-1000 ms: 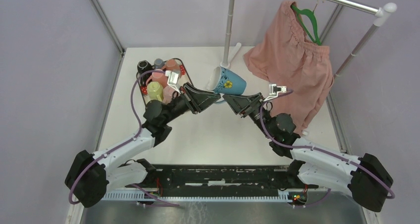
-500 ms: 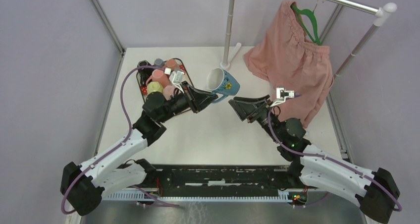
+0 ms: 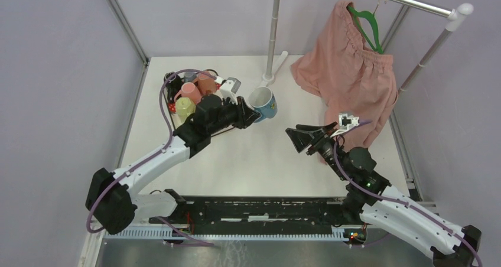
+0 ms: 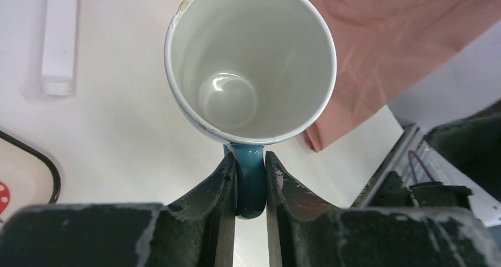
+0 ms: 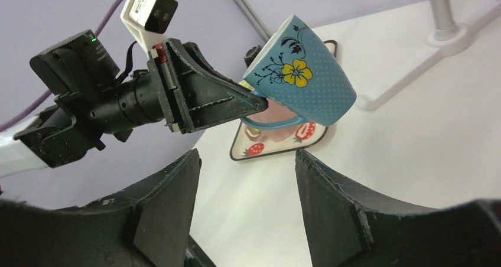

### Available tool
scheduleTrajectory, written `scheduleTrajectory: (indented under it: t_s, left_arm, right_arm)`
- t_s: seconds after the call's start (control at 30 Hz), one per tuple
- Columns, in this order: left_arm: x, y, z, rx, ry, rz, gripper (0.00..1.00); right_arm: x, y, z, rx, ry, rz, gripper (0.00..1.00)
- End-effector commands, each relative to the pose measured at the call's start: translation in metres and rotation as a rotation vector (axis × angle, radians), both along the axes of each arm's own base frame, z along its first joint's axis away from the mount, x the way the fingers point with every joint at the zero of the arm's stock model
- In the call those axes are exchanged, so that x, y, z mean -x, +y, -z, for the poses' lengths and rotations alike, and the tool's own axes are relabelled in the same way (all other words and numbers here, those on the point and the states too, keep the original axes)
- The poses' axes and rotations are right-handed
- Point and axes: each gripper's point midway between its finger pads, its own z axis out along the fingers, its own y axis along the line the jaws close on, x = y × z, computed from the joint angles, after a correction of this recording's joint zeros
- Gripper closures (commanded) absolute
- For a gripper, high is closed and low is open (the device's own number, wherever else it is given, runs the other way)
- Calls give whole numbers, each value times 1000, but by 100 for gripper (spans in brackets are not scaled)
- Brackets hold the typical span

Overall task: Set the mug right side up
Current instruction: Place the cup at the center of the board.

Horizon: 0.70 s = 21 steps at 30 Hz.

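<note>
One mug (image 3: 263, 103) (blue, with a yellow flower) is held off the table (image 3: 248, 160), between the one tray (image 3: 171, 108) and the foot of the one rack (image 3: 275, 25). It is tilted, mouth upward. Of the two grippers, the left gripper (image 3: 251, 114) clamps the mug's handle between both fingers, and the right gripper (image 3: 293, 140) stands spread and empty, well apart from the mug. The tray carries about five cups (image 3: 184, 106); the arm hides part of it, so the count is unsure. One pink garment (image 3: 348, 72) hangs on one green hanger (image 3: 367, 25).

A second ago both grippers met at the mug. The right one has since drawn back, and the mug's mouth has turned further upward.
</note>
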Motion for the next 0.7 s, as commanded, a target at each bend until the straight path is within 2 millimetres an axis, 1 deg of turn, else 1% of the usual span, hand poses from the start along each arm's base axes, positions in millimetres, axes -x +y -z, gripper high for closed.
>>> scheduleTrajectory:
  t_s: [0.0, 0.13, 0.17, 0.37, 0.47, 0.67]
  left_arm:
    - [-28, -11, -27, -39, -135, -15, 98]
    - [-49, -21, -3, -122, -121, -18, 98]
    - [-54, -24, -1, -132, -123, -20, 98]
    - [-86, -38, 29, -225, -104, -33, 98]
    - [-101, -45, 45, -268, -93, -41, 98]
    - [-123, -61, 75, -318, -68, -28, 98]
  right_arm:
    - [-3, -19, 28, 103, 45, 79, 33]
    - [0, -29, 40, 136, 72, 105, 33]
    - [0, -31, 44, 143, 78, 110, 33]
    - [3, -42, 57, 204, 103, 135, 33]
    - [4, -44, 62, 223, 111, 137, 33]
    - [5, -45, 75, 235, 138, 136, 33]
